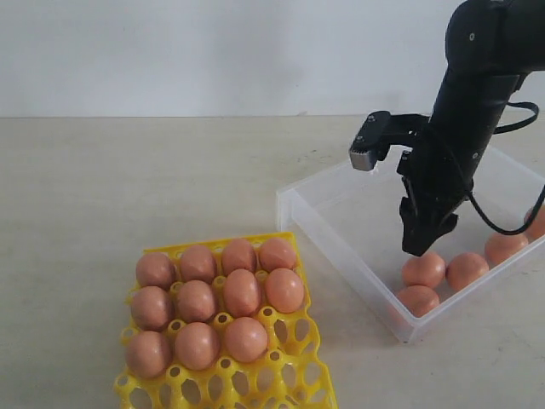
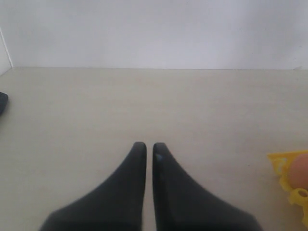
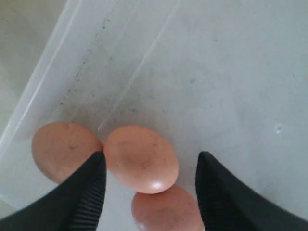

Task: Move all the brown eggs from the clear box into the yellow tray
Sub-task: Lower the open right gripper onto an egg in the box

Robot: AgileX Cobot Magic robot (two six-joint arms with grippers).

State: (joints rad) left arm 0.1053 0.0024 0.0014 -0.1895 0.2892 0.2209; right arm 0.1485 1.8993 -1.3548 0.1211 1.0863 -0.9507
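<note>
The yellow tray (image 1: 223, 375) sits at the lower left of the exterior view on a pale table (image 1: 128, 187). Eleven brown eggs (image 1: 242, 292) are seated in its three back rows of cups. The row nearest the bottom edge of the frame is bare lattice.

The clear box (image 1: 336, 243) lies at the right of the frame, near the tray's upper right corner but apart from it. Five eggs show inside it, strung along its near wall from the front corner toward the right edge.

The right gripper (image 1: 426, 245) reaches down into the box on a black arm (image 1: 473, 102), its tips just above one egg (image 1: 424, 269) near the front corner. In the right wrist view its fingers (image 3: 86, 192) stand wide apart on either side of that egg (image 3: 140, 159) and hold nothing. One finger is close against the shell, though contact cannot be told, and the other is clear of it. Two neighbouring eggs lie right against it.

The left gripper (image 2: 149, 147) shows only in its own wrist view. Its fingers are drawn together to a thin slit with nothing between them, over bare table. A corner of the tray (image 2: 281, 161) with one egg (image 2: 301, 175) is just in view.
</note>
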